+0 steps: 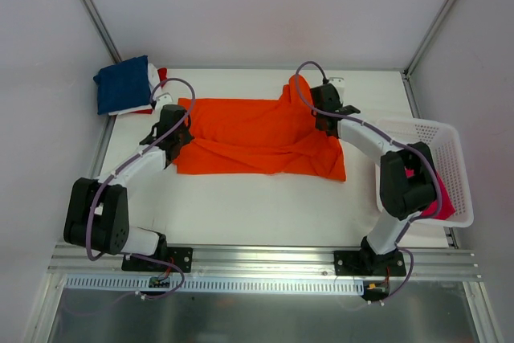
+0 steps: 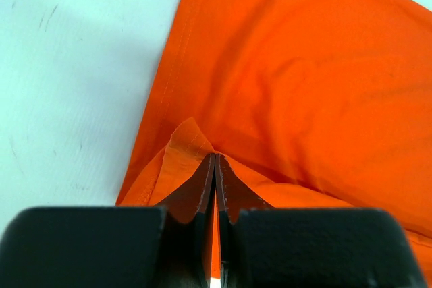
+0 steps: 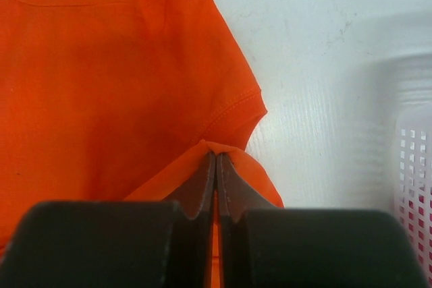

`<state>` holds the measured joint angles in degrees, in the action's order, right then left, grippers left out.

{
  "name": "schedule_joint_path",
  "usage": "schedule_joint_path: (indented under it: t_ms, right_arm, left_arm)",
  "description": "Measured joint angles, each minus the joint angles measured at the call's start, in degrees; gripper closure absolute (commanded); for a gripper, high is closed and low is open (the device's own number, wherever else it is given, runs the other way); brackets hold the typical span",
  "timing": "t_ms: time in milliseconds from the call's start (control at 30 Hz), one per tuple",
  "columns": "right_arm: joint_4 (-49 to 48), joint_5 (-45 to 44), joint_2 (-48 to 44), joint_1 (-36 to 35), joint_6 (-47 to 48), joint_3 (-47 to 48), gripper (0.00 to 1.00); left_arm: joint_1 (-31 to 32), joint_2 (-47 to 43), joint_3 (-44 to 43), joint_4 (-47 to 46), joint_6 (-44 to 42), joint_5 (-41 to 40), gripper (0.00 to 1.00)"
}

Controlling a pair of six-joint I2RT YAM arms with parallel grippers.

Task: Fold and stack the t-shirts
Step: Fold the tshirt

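A bright orange t-shirt (image 1: 253, 136) lies spread across the middle of the white table. My left gripper (image 1: 178, 128) is shut on its left edge; in the left wrist view the cloth (image 2: 304, 79) is pinched up into a peak between the jaws of that gripper (image 2: 214, 160). My right gripper (image 1: 325, 120) is shut on the shirt's right edge by a sleeve (image 3: 233, 109), with a fold of cloth held at the tips (image 3: 216, 156). A folded navy blue t-shirt (image 1: 122, 83) tops a small stack at the back left, white (image 1: 154, 78) and red (image 1: 163, 75) cloth showing beneath it.
A white lattice basket (image 1: 450, 146) stands at the right edge, pink-red cloth (image 1: 440, 197) lying inside it behind the right arm's elbow. The basket wall (image 3: 413, 180) is close to the right gripper. Metal frame posts rise at the back corners.
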<state>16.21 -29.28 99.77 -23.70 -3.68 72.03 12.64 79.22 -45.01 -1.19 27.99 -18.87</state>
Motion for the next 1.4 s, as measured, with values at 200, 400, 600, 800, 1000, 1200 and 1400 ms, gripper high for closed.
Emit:
schedule_joint_path:
  t_ms: [200,400,600,800,1000,1200,1400]
  right_arm:
    - [-0.6,0.4,1.9,0.0,0.4,2.2,1.0]
    - [-0.9,0.5,4.4,0.2,1.0,4.9,1.0]
    - [-1.1,0.3,7.3,0.5,0.9,5.9,1.0]
    - [-1.0,0.1,10.3,0.6,0.9,6.2,0.99]
    - [-1.1,-0.5,12.0,0.6,0.5,7.0,0.48]
    - [-0.9,-2.5,13.4,0.6,1.3,8.7,0.0]
    - [0.7,-2.7,13.8,0.7,1.9,13.4,0.01]
  left_arm:
    - [0.0,2.3,-1.8,-0.9,-1.2,-1.3,1.0]
    - [0.0,4.6,-2.8,-1.6,-2.0,-1.6,1.0]
    - [0.0,6.1,-3.2,-1.6,-2.3,-2.8,1.0]
    - [0.0,8.5,-4.7,-1.5,-3.2,-3.8,0.76]
    - [0.0,10.6,-7.7,1.2,-3.7,-4.3,0.39]
    - [0.0,11.4,-9.2,1.5,-3.6,-4.7,0.21]
    - [0.0,11.5,-10.1,2.4,-3.6,-4.7,0.19]
